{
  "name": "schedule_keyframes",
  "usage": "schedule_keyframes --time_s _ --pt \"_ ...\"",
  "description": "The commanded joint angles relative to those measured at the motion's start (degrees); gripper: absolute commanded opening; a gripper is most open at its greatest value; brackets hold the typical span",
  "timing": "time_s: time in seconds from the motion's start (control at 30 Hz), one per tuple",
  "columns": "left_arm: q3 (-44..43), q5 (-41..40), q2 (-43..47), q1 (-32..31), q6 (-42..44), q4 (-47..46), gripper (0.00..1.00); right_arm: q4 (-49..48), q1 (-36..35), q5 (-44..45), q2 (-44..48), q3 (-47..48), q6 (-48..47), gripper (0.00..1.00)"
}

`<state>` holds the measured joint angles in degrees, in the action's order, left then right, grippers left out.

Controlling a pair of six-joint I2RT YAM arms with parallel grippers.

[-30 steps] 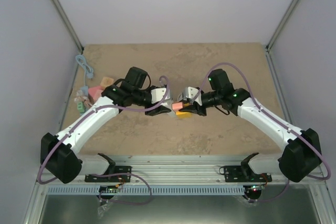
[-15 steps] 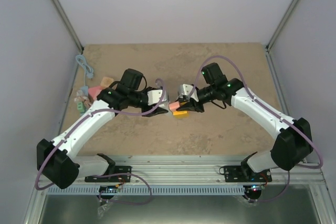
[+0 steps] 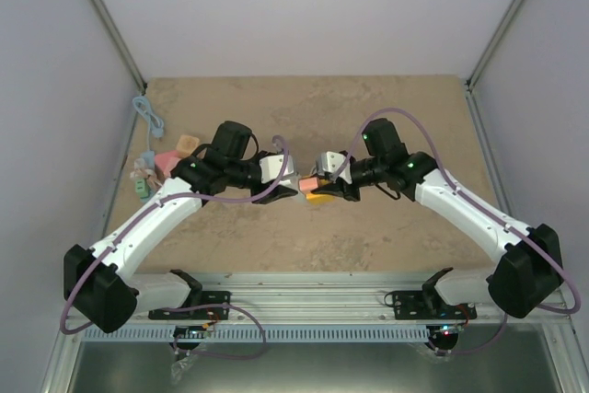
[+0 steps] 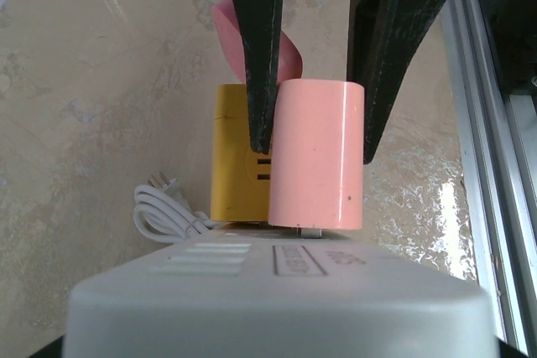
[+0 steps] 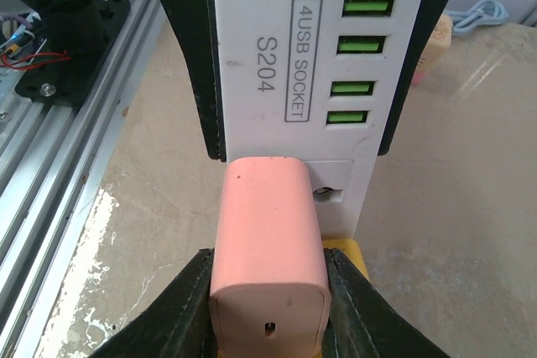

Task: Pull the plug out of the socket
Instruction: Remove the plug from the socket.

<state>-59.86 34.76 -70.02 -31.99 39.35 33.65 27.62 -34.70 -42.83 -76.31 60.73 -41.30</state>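
The right fingers are closed on the sides of the pink boxy plug (image 4: 317, 153), which sits pushed into the white plastic socket block (image 5: 310, 56). The left fingers are closed on that block. It looks best to pull the plug straight away from the block, with no twisting and both holds tight. Under the block lies the tan stone-look worktop (image 3: 368, 227). Beyond the block stand pale grey walls (image 3: 304, 16).

My work surface is a beige, stone-patterned tabletop (image 3: 386, 103), enclosed by plain pale walls (image 3: 304, 6) on three sides; a metal rail (image 3: 313, 294) borders its near edge.
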Motion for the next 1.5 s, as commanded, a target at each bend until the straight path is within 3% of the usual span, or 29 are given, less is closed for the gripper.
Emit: schedule_keyframes --time_s 0.0,0.23,0.4,0.8,1.0,1.47 --pt "-0.9 1.8 0.9 0.4 0.1 -1.7 0.00 -1.6 0.6 2.5 1.1 -1.0 0.5 0.01" --pt "-0.9 5.1 1.1 0.4 5.9 2.7 0.00 6.1 0.6 -1.1 -2.0 4.3 -3.4 0.01" --pt "0.1 2.6 0.9 0.4 4.9 1.7 0.00 10.5 0.5 0.2 -4.0 9.3 -3.7 0.01" --pt "0.4 3.4 1.8 0.4 5.1 0.9 0.00 11.4 0.0 -0.1 -4.3 7.2 -7.0 0.01" --pt "0.5 3.1 2.2 0.6 3.1 -0.3 0.00 5.5 0.2 5.8 -1.9 3.4 -5.4 0.01" --pt "1.4 2.7 2.7 2.0 2.4 -1.4 0.00 6.8 2.3 0.9 2.6 3.1 -5.0 0.01"
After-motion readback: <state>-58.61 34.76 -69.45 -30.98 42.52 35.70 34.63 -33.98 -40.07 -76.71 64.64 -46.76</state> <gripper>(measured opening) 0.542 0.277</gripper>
